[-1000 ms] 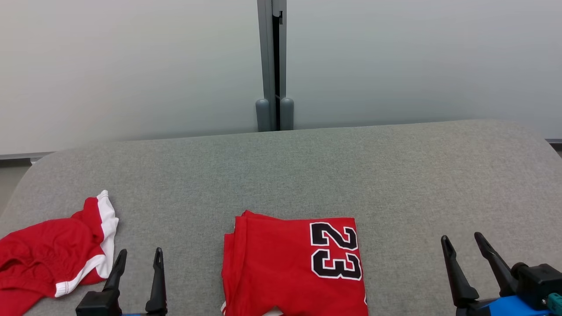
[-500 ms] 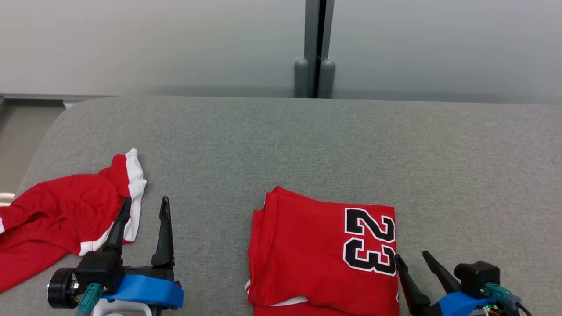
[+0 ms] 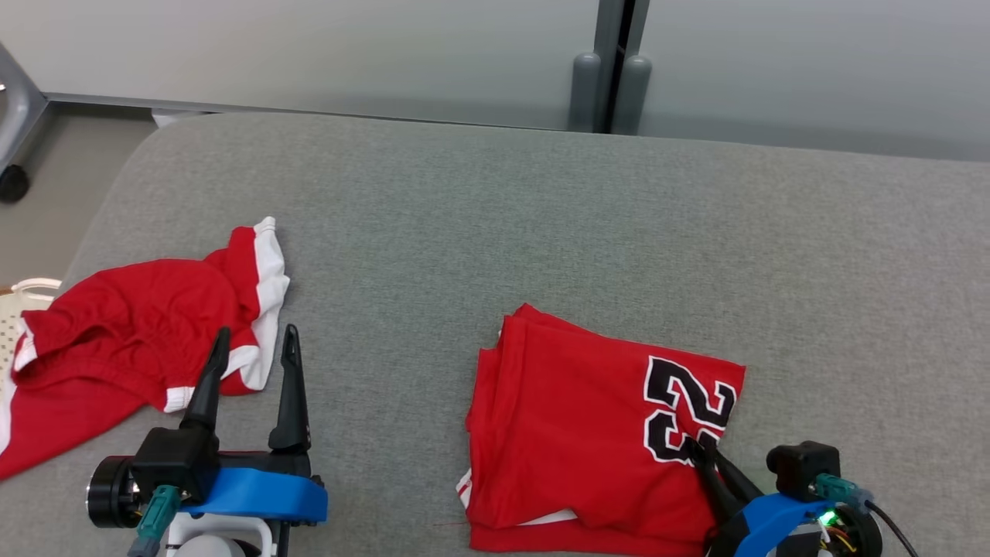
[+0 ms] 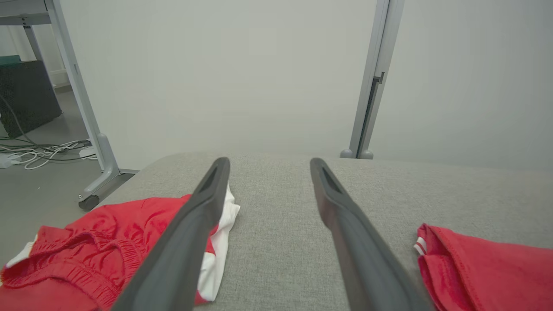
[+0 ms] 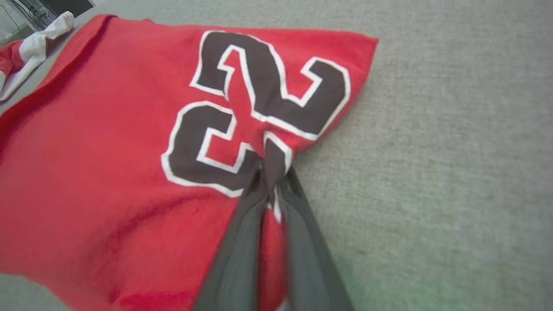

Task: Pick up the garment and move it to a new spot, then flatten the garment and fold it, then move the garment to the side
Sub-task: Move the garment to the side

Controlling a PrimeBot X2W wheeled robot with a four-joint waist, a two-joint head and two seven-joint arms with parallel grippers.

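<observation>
Since a second ago the right gripper [image 3: 700, 450] has slid in from bare cloth and nipped shut on the folded red jersey [image 3: 572, 433]. It bunches the smooth knit at the black, white-edged numerals in the lower right of the frame; the head camera has swung too. At lower left the left gripper [image 3: 257, 334] stands wide apart, holding nothing, by the edge of a crumpled red garment [image 3: 116, 340] with white trim. Both pieces lie on a padded table [image 3: 541, 216] of coarse grey weave with rounded corners. Beyond it, pale matte wall panels [image 3: 348, 46] meet at a grey post [image 3: 611, 62], and grey floor [image 3: 54, 193] shows at upper left.
</observation>
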